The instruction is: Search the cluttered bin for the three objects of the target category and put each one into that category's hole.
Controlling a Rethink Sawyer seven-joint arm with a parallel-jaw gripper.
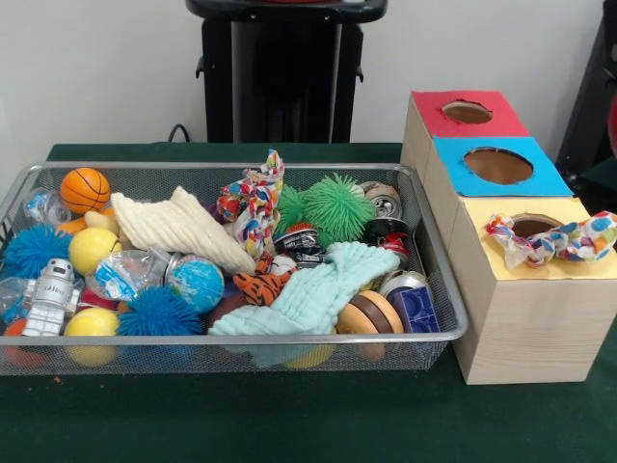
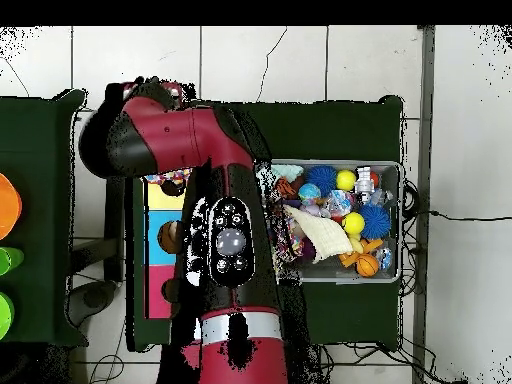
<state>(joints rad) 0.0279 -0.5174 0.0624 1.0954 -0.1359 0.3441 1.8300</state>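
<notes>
The wire mesh bin (image 1: 241, 338) sits on the green table, full of toys. One patterned rag (image 1: 253, 204) stands upright in its middle, near the far wall. Another patterned rag (image 1: 554, 241) lies on the yellow box top, draped across the yellow-topped hole (image 1: 533, 224) and over the right edge. It also shows in the overhead view (image 2: 165, 181). A third rag is hidden. The red arm (image 2: 225, 200) reaches over the boxes in the overhead view and hides its own gripper. The front view shows no gripper.
The blue-topped hole (image 1: 497, 165) and the red-topped hole (image 1: 467, 112) stand behind the yellow one. A cream cloth (image 1: 178, 227), a mint-green cloth (image 1: 323, 289), a green spiky ball (image 1: 337, 204), a basketball (image 1: 85, 188) and cans crowd the bin. The pedestal (image 1: 280, 68) stands behind.
</notes>
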